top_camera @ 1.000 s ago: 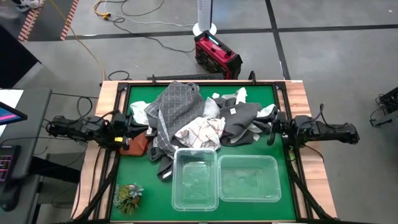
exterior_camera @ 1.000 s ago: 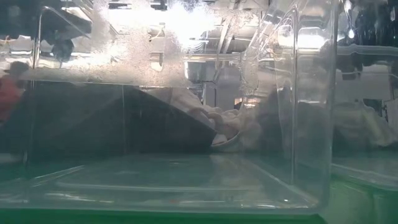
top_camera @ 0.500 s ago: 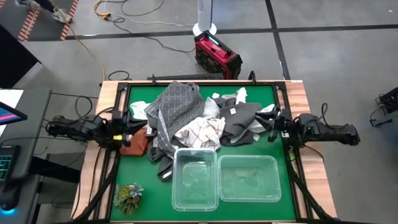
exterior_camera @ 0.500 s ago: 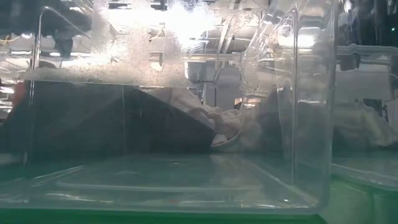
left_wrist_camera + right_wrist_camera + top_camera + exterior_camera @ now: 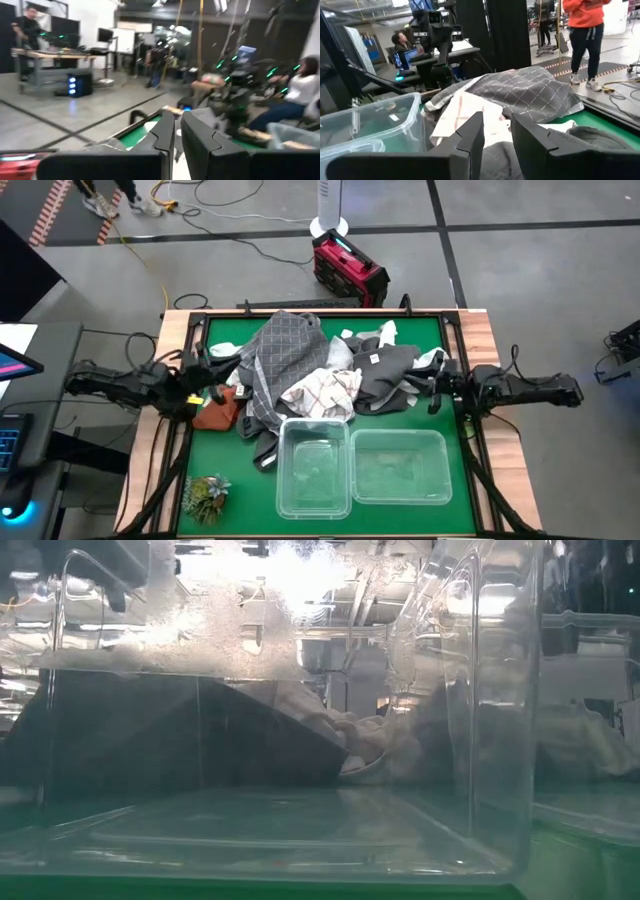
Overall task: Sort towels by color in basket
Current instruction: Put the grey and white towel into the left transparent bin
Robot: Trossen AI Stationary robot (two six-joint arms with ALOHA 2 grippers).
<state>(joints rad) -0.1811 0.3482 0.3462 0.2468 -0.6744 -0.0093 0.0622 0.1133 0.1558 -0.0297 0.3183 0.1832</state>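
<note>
While towels [image 5: 300,370] lie heaped between both jaw sets: left gripper [image 5: 222,376] pressed together, empty; right gripper [image 5: 433,387] slightly spread, empty.

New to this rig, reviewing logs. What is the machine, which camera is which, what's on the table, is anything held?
It is a robot with two dark arms at a green table, each ending in a two-finger gripper. One camera looks straight down. One sits at table height, looking through the clear bins. One rides on each wrist, looking past that arm's fingers.

The left gripper is at the table's left edge, shut and holding nothing. The right gripper is at the right edge, slightly open and empty.

On the table lies a pile of towels: grey, dark grey, white checked, plus a rust one. In front stand two empty clear bins. A small plant sits at one corner.
</note>
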